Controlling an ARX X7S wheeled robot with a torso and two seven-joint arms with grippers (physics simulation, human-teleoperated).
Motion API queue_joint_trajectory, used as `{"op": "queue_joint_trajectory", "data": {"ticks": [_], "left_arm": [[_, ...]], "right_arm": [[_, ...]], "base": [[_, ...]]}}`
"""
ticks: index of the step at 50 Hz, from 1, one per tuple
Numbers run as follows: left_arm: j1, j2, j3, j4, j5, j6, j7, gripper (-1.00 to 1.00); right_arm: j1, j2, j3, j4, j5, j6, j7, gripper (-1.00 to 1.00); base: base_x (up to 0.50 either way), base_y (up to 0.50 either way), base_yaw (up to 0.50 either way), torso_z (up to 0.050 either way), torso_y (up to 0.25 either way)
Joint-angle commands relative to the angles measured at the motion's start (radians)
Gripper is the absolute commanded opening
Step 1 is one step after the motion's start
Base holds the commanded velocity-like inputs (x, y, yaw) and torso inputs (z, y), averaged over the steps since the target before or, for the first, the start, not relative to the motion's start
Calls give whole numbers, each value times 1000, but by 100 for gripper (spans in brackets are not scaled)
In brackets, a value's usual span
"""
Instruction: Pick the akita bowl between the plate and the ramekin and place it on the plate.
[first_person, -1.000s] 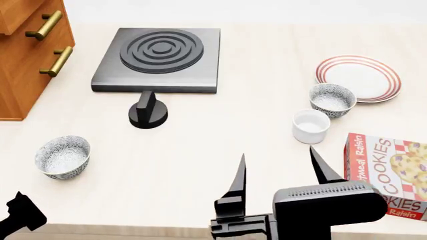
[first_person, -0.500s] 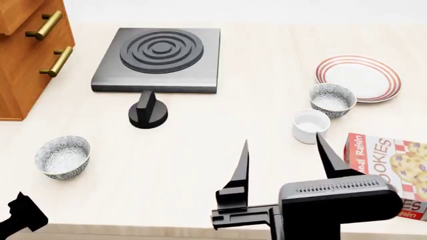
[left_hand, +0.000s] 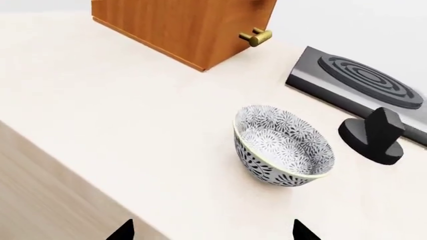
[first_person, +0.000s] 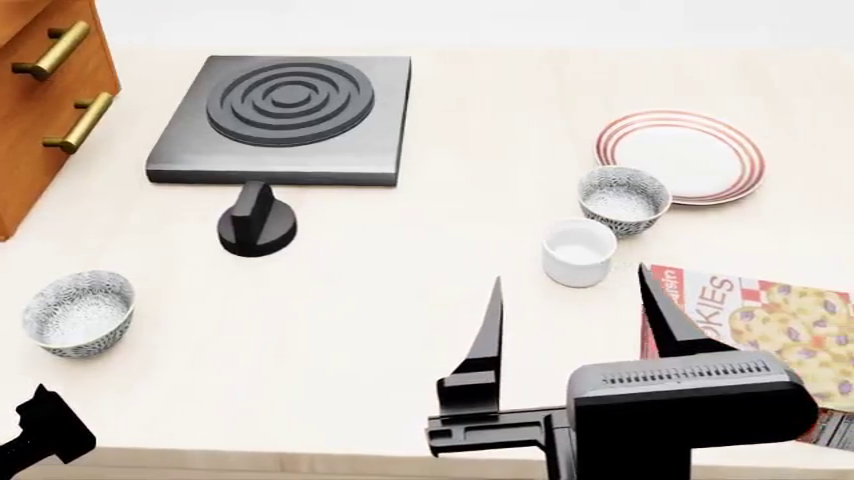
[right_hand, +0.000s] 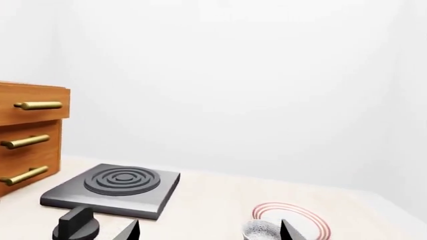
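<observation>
Right gripper (first_person: 567, 300) is spread wide with nothing between its fingers, hovering over the near part of the table (first_person: 400, 330). Akita bowl (first_person: 623, 200) sits well ahead of it and slightly right, touching the rim of the plate (first_person: 681, 157), with the ramekin (first_person: 579, 252) just beside it on the near side, between bowl and gripper. Cookie box (first_person: 767, 335) lies right next to the right fingertip. Left gripper (left_hand: 210, 231) shows only its tips, apart, near the second speckled bowl (left_hand: 283, 146) but not touching it. Hotplate (first_person: 280, 118) and black knob (first_person: 258, 222) are far left.
</observation>
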Motion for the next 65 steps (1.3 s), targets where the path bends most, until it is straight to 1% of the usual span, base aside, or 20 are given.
{"op": "queue_joint_trajectory", "data": {"ticks": [1, 65], "left_arm": [[-2, -3, 5, -6, -4, 5, -2, 100], [2, -15, 25, -2, -28, 15, -17, 100]], "right_arm": [[-1, 5, 2, 6, 6, -6, 5, 100], [-2, 24, 2, 9, 47, -14, 33, 100]], "base": [[0, -152, 0, 0, 0], [0, -134, 0, 0, 0]]}}
